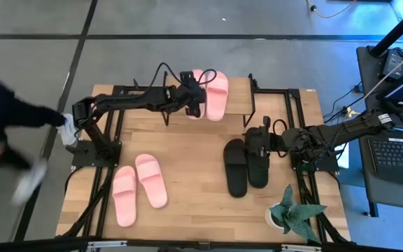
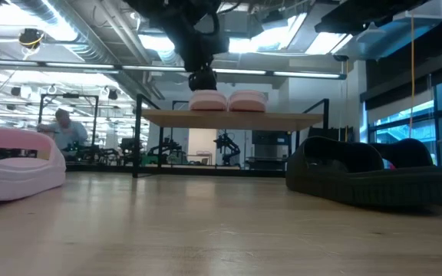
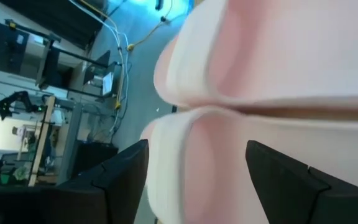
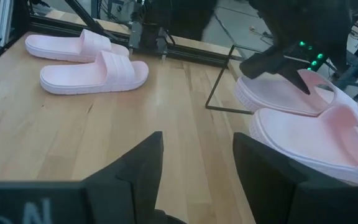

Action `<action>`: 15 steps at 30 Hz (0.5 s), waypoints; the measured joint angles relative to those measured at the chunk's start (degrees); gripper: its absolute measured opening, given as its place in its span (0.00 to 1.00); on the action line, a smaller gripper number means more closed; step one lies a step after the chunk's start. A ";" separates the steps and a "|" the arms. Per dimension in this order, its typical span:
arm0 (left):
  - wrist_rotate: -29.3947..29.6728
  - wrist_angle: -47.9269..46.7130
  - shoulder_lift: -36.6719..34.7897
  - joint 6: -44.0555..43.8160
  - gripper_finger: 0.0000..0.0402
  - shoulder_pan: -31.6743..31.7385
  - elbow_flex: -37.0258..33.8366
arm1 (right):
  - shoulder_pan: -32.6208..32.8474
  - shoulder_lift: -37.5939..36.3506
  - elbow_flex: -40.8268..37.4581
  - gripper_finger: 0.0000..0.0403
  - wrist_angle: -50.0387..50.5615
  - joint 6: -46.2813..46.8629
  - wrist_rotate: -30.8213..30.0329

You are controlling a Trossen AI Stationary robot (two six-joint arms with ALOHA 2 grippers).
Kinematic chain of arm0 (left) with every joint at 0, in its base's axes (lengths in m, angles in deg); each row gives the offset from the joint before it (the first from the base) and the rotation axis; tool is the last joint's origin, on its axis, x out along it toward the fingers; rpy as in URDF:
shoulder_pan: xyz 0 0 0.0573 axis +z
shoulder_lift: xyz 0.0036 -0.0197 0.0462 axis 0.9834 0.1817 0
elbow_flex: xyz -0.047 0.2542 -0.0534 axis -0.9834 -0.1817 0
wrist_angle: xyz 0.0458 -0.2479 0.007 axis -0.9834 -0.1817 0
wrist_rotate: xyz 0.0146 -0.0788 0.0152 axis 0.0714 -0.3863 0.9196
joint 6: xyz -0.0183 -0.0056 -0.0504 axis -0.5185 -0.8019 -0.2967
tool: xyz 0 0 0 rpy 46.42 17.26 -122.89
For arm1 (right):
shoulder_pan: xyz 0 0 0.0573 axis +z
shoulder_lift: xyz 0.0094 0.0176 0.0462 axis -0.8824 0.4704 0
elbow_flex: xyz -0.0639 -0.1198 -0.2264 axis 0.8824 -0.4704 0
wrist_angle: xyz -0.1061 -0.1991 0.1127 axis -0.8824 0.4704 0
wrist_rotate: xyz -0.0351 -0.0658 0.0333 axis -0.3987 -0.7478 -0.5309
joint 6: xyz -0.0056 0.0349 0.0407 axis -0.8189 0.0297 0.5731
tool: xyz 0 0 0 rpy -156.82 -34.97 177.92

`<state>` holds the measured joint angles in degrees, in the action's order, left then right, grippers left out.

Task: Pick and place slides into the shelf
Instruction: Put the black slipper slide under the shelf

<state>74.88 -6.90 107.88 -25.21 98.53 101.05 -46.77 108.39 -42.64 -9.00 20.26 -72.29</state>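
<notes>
Two light pink slides (image 1: 217,94) lie side by side on the shelf's wooden top board (image 1: 242,101), seen from the table's level as (image 2: 229,100). My left gripper (image 1: 192,98) is open over the left one of this pair. In the left wrist view its fingers stand spaced along the length of that slide (image 3: 197,168). Two more pink slides (image 1: 138,185) rest sole-down on the table's near left part. Two black slides (image 1: 245,164) lie right of centre. My right gripper (image 1: 255,143) is open well above their far ends and touches nothing that shows. My left gripper comes from the left, pointing slantwise to the right and down, with its fingers spaced along the length of the left pink slide on the shelf. Whether either finger touches the slide I cannot tell. The slide lies flat on the top board.
A potted plant (image 1: 292,210) stands at the table's near right corner. The shelf's black frame (image 4: 229,84) runs down to the tabletop. A person (image 1: 5,119) is beside the table's left edge. A laptop (image 1: 397,157) sits off the right edge.
</notes>
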 joint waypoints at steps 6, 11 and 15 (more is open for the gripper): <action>0.09 -6.66 -2.71 -5.86 0.65 -2.91 0.00 | 0.00 0.02 0.00 0.49 0.26 1.58 0.02; -1.48 -15.76 -6.25 -14.46 0.65 -7.28 0.00 | 0.01 0.02 0.00 0.49 0.76 3.46 0.04; -12.73 -18.40 -10.22 -20.52 0.65 -10.74 0.00 | -0.01 0.02 0.00 0.49 1.04 4.24 2.05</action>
<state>62.14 -25.30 97.66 -45.73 87.79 101.05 -46.78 108.41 -42.64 -7.97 24.50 -70.24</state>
